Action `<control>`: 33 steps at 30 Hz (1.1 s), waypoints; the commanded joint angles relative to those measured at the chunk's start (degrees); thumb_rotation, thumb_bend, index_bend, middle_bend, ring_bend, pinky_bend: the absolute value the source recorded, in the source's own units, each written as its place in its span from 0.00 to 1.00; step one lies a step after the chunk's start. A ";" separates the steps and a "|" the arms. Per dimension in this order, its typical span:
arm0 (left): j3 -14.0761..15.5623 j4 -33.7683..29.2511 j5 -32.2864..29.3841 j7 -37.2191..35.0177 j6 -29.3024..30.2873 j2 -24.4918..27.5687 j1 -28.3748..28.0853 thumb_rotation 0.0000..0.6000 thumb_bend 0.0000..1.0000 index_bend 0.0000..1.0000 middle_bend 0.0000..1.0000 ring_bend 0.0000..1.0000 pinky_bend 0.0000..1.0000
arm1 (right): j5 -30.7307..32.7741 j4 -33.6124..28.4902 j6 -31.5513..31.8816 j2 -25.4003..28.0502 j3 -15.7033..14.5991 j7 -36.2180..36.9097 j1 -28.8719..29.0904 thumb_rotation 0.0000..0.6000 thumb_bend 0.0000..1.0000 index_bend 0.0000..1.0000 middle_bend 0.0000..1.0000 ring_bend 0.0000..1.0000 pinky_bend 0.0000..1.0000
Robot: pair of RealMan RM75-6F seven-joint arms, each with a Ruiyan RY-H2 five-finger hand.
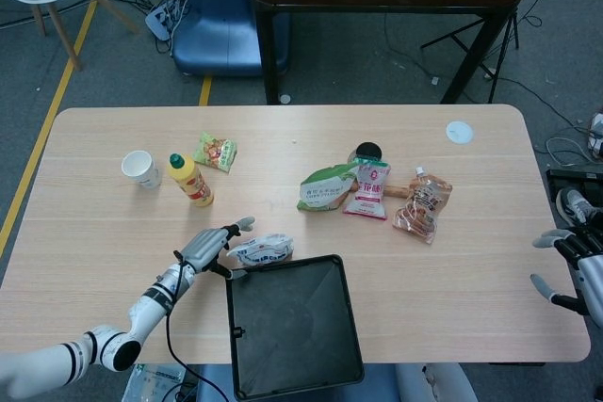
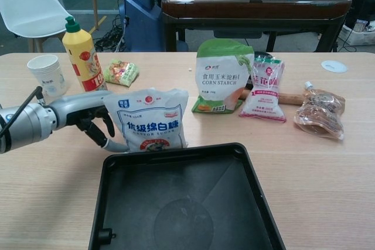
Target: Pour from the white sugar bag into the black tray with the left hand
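Silver-grey left hand (image 2: 88, 112) with black finger segments (pale tips), thin black cable, white forearm, grey right hand (image 1: 577, 261)

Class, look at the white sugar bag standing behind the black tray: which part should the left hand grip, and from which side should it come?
Probably the middle of the white sugar bag, from its outer side, where the left hand already sits with fingers spread. The bag stands upright, broad face forward, so wrapping its narrow side edge suits tipping it over the black tray just in front.

Head view high, looking down on table (image 1: 424, 270), chest view low, close, both sharing tray (image 2: 246, 162)
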 commanded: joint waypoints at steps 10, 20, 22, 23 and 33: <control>-1.16 3.42 -2.40 -0.26 -0.29 -3.72 -1.63 1.00 0.17 0.13 0.20 0.23 0.35 | 0.18 0.86 0.66 0.00 0.05 1.04 -0.63 1.00 0.26 0.39 0.35 0.25 0.21; -1.72 6.25 -3.71 -0.39 -0.80 -6.13 -2.69 1.00 0.17 0.25 0.31 0.30 0.41 | 0.39 0.91 0.87 0.11 0.19 1.21 -0.93 1.00 0.26 0.39 0.35 0.25 0.21; -2.01 6.90 -3.59 -0.64 -0.46 -6.67 -2.88 1.00 0.17 0.28 0.34 0.33 0.42 | 0.45 0.87 0.95 0.18 0.27 1.23 -0.97 1.00 0.26 0.39 0.35 0.25 0.21; -2.10 7.22 -3.47 -0.73 -0.26 -6.90 -2.96 1.00 0.17 0.30 0.36 0.34 0.44 | 0.49 0.86 0.96 0.20 0.30 1.25 -0.98 1.00 0.26 0.39 0.35 0.25 0.21; -2.55 11.16 -1.83 -3.29 0.69 -8.90 -3.72 1.00 0.17 0.48 0.57 0.47 0.57 | 0.88 1.11 1.19 0.18 0.56 1.60 -1.25 1.00 0.26 0.39 0.35 0.25 0.21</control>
